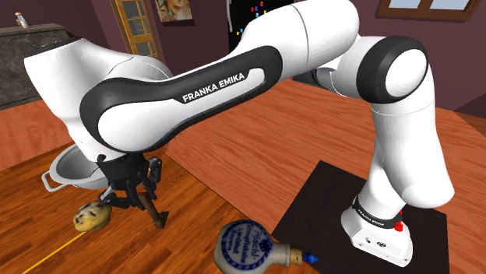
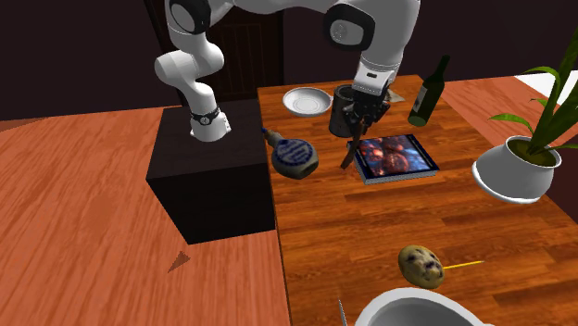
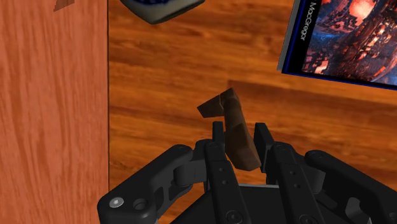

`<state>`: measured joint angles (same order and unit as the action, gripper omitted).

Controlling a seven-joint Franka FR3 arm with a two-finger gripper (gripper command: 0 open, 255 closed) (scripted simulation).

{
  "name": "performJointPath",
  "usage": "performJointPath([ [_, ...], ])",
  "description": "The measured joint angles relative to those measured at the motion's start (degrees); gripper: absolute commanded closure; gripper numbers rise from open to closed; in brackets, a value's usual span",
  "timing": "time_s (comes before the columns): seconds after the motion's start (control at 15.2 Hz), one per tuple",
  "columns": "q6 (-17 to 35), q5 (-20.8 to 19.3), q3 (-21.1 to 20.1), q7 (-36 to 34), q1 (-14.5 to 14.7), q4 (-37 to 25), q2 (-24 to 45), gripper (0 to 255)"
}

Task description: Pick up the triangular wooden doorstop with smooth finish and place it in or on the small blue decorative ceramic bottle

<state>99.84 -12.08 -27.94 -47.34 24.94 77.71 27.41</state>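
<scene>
Over the table [image 2: 370,231], the arm [image 1: 234,70] reaches down between the book [image 2: 398,156] and the bottle [image 2: 295,156], which lies on its side. The gripper [image 3: 239,133] clasps the doorstop [image 3: 233,121], which seems to hang just clear of the tabletop.

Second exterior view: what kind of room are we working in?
Likely a home dining room: a wooden table carrying a dark green bottle and a potted plant, with wood flooring beside it.
</scene>
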Motion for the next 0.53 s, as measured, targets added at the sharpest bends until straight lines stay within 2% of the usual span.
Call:
performJointPath([
  [0.4, -4.7, 0.0, -0.1, 0.3, 0.7, -4.9, 0.1, 255],
  [0.53, -5.0, 0.7, -0.3, 0.4, 0.1, -3.7, -1.4, 255],
])
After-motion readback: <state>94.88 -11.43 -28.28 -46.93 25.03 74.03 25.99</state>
